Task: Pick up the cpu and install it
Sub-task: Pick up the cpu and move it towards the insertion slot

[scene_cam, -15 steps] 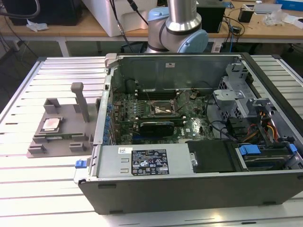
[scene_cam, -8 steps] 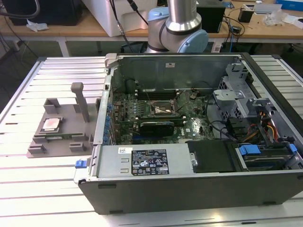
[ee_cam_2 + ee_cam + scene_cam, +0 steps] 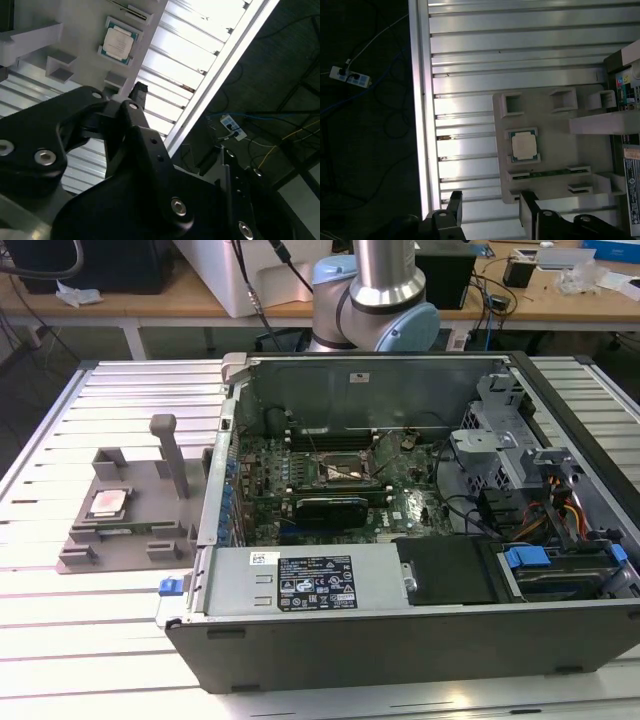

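Observation:
The cpu (image 3: 106, 503) lies flat in a square recess of the grey plastic tray (image 3: 128, 540), on the slatted table at the exterior view's left. Its silver top plate faces up, with a thin green edge around it. Both wrist views look down on the cpu (image 3: 524, 146) (image 3: 119, 42) from well above. My gripper (image 3: 490, 207) is open, its two black fingers spread partway with nothing between them, high over the tray's edge and short of the cpu. The motherboard socket (image 3: 346, 472) sits inside the open computer case (image 3: 400, 640), its metal frame visible.
The tray carries a tall upright post (image 3: 170, 452) and several raised blocks close to the cpu. The case wall (image 3: 222, 450) stands just beside the tray. The table's edge rail (image 3: 422, 100) drops to a dark floor with cables and a power strip (image 3: 350, 76).

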Available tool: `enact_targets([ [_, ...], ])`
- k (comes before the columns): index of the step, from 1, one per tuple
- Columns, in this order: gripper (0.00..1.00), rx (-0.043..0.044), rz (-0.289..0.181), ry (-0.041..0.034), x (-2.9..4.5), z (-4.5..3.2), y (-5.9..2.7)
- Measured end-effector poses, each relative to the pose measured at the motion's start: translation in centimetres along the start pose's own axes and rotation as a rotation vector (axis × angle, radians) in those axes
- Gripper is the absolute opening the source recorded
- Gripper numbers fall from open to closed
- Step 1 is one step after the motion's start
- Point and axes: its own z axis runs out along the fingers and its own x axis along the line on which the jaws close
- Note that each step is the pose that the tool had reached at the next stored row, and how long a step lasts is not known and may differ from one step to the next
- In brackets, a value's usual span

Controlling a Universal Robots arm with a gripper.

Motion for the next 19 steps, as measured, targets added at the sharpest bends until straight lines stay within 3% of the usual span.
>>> enact_targets([
  [1,0.65,0.0,0.0,-0.0001,0.01,0.0,0.0],
  [2,0.65,0.0,0.0,0.0,0.02,0.0,0.0],
  [3,0.72,0.0,0.0,0.0,0.03,0.0,0.0],
  [4,0.72,0.0149,0.0,-0.0011,0.03,0.0,0.02],
  [5,0.72,0.0245,-0.003,-0.0016,-0.23,0.05,0.06],
  [7,0.72,0.0246,-0.011,-0.0009,-0.68,0.21,0.13],
  [12,0.72,0.0246,-0.021,0.0027,-1.93,1.48,0.27],
  [19,0.72,0.0248,-0.021,0.0053,-2.57,2.24,0.29],
])
